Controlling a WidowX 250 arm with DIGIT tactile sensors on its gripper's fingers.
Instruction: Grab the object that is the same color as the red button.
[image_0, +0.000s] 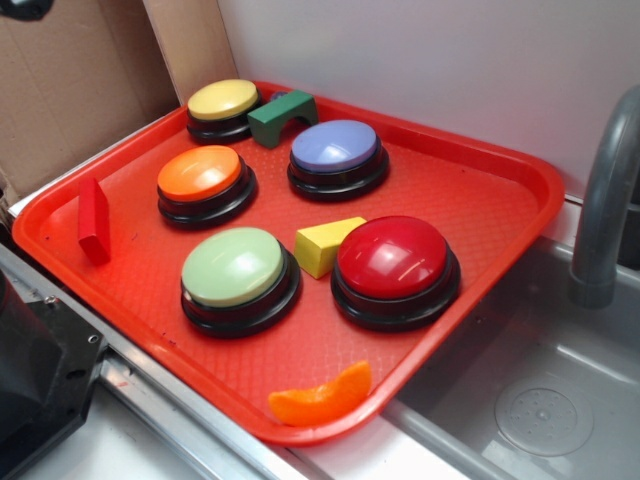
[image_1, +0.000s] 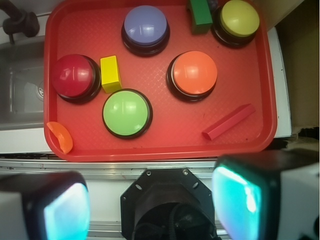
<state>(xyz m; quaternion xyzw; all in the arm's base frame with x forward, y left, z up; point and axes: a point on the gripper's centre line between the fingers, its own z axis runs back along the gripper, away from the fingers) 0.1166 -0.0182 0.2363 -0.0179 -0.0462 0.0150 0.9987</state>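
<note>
Wrist view only: two fingers (image_1: 60, 210) blurred at the bottom edge, spread wide apart, holding nothing, poised above the near rim of the red tray (image_1: 165, 142). Red block (image_1: 228, 122) lies flat near the tray's right front corner, apart from the orange button (image_1: 192, 74). Further left, red button (image_1: 74, 77) sits touching the yellow wedge (image_1: 110, 73). Both views show a grey faucet (image_0: 605, 200) beside the tray.

No writing, label, brand mark, number or sign can be read in either view. The glossy dome buttons, the small blocks and the textured red plastic tray (image_0: 480, 190) all show plain, unmarked surfaces, and the brown cardboard (image_0: 70, 80) behind the tray carries no legible print.
</note>
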